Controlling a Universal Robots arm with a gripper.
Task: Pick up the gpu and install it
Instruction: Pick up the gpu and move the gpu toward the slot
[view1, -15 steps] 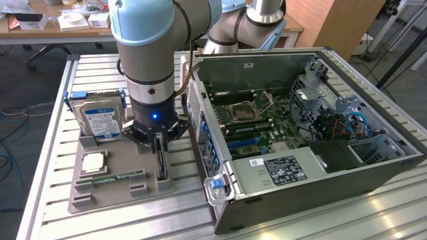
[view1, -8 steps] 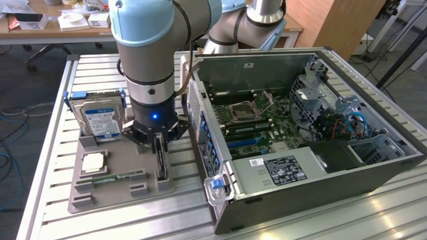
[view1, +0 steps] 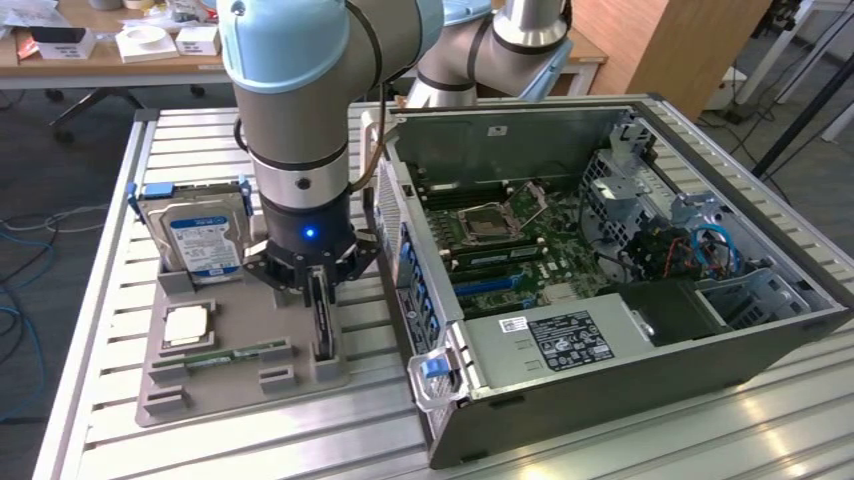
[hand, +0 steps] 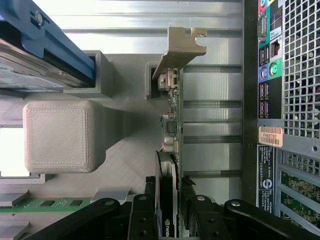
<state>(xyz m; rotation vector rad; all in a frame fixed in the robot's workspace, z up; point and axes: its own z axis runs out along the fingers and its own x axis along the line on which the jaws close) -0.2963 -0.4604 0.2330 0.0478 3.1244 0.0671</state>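
The gpu (view1: 322, 335) stands on its edge in a slot of the grey holder tray (view1: 214, 395), beside the open computer case (view1: 627, 330). In the wrist view the gpu (hand: 176, 120) appears edge-on, green board with a black shroud, and its silver end bracket (hand: 182, 47) points away from the camera. My gripper (view1: 318, 285) has come down over the card from above. Its black fingers (hand: 150, 192) are on both sides of the card, but the gripper (hand: 169, 192) is not yet shut on the gpu, which still sits in its slot.
On the tray also stand a hard drive (view1: 200, 235) with a blue-white label, a processor (view1: 187, 325) and a RAM stick (view1: 238, 354). The case's motherboard (view1: 501, 245) lies exposed to the exterior view's right. The case's rear panel (hand: 282, 100) is close beside the card.
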